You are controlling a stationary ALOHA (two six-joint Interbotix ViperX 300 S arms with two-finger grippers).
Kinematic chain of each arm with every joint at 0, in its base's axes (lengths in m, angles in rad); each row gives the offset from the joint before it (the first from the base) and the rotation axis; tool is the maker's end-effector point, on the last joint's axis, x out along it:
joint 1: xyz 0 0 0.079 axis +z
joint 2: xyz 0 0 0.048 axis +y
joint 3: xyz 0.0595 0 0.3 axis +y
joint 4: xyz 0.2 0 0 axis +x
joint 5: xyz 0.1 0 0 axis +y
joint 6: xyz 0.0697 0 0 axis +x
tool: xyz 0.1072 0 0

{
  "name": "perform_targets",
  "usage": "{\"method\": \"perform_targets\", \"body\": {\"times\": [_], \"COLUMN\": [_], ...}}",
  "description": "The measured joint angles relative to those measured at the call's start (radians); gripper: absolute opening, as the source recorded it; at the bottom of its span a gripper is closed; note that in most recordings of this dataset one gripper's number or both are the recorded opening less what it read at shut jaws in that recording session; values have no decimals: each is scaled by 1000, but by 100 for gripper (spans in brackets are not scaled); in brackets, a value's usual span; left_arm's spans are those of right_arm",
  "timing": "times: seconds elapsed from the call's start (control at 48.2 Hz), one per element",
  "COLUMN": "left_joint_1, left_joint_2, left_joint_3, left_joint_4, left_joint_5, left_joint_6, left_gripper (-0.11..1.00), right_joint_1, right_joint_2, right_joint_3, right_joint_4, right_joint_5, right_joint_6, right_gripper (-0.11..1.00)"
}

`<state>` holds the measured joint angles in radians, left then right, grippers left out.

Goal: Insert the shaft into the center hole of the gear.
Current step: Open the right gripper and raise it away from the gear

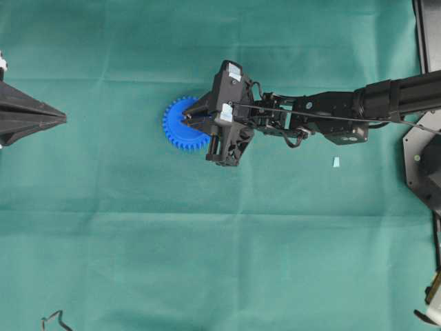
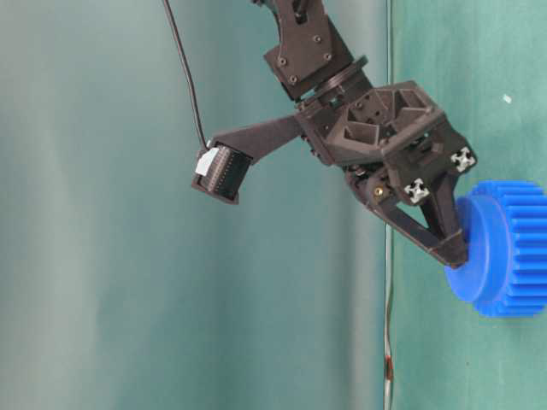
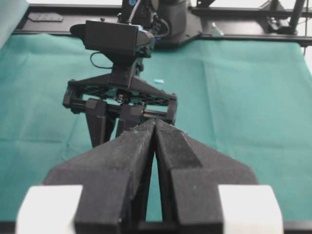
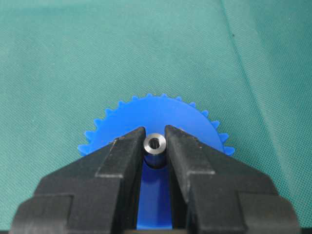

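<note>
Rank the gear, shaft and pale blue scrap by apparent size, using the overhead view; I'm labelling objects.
1. The gear, clearly largest.
2 and 3. Unsure: the pale blue scrap is tiny, and the shaft is hidden there by the right tool, which holds it in the wrist view.

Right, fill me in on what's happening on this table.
The right gripper is shut on the shaft, a small silvery pin held upright between its fingertips, directly over the flat face of the blue gear lying on the green cloth. The center hole is hidden under the gripper, so whether the pin has entered cannot be told. The left gripper is shut, empty, and parked well to the side.
</note>
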<state>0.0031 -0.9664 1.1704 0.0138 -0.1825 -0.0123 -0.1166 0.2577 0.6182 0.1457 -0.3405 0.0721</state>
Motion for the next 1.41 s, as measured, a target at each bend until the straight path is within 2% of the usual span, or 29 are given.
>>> {"method": "perform_targets", "body": {"times": [0.269,0.311,0.394,0.518,0.601,0.767,1.14,1.41], "left_joint_1": [-2,0,0,0,0,0,-2,0], "left_joint_2": [0,-2,-2,0,-2,0,-2,-2], "left_joint_3": [0,0,0,0,0,0,0,2], "left_joint_4": [-2,-2,-2,-2,0,0,-2,-2], "left_joint_5": [3,3,5,8,9,9,8,18], "left_joint_6": [0,0,0,0,0,0,0,0], "left_gripper": [0,0,0,0,0,0,0,0], "right_joint_1": [0,0,2,2,5,5,2,0], "right_joint_2": [0,0,0,0,0,-44,-270,-453], "right_joint_3": [0,0,0,0,0,5,51,126], "right_joint_4": [0,0,0,0,0,0,-2,-3], "right_joint_5": [-9,-9,-12,-12,-11,-9,51,95], "right_joint_6": [0,0,0,0,0,-6,-46,-69], "right_gripper": [17,20,38,77,93,88,89,89]}}
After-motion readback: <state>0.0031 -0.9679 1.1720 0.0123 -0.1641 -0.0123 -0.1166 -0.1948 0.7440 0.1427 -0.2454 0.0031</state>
